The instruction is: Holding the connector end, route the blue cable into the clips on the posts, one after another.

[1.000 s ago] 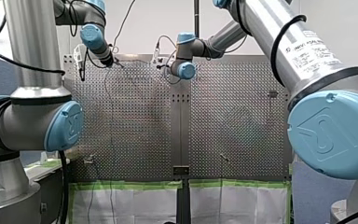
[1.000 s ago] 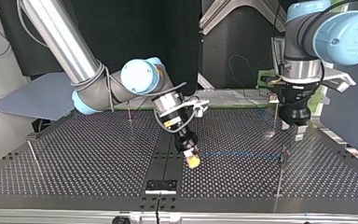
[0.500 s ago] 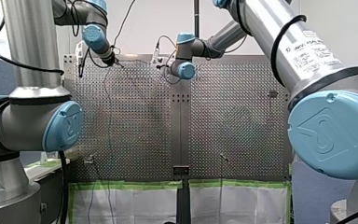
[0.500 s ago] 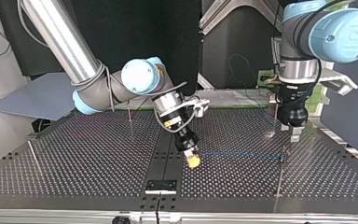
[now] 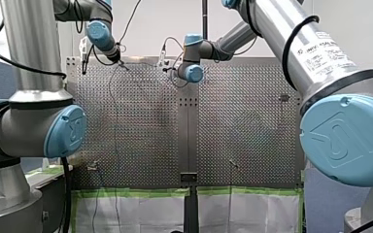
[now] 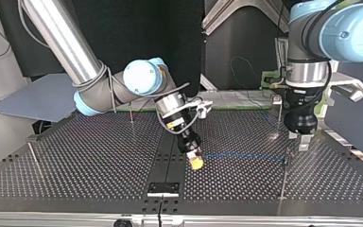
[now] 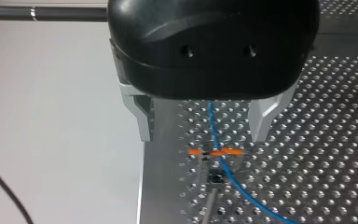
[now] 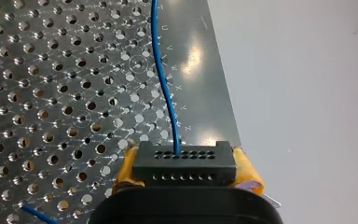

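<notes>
Tension is what you are gambling with here. The right gripper [image 6: 194, 160], just below the middle of the top view, is pinching the black connector [image 8: 185, 163] between its yellow pads [image 8: 248, 173]. The blue cable [image 6: 241, 155] is running straight from it toward the frame's right, reaching the orange clip [image 7: 216, 152] on its thin post [image 6: 283, 179]. The left gripper [image 7: 200, 126] is hovering just over that clip, metal fingers spread and holding nothing. The cable is crossing the clip, but I cannot tell whether it is seated. Pulling harder, you are risking popping it free or bending the post. Descending off-line, you are risking a finger snagging the clip.
</notes>
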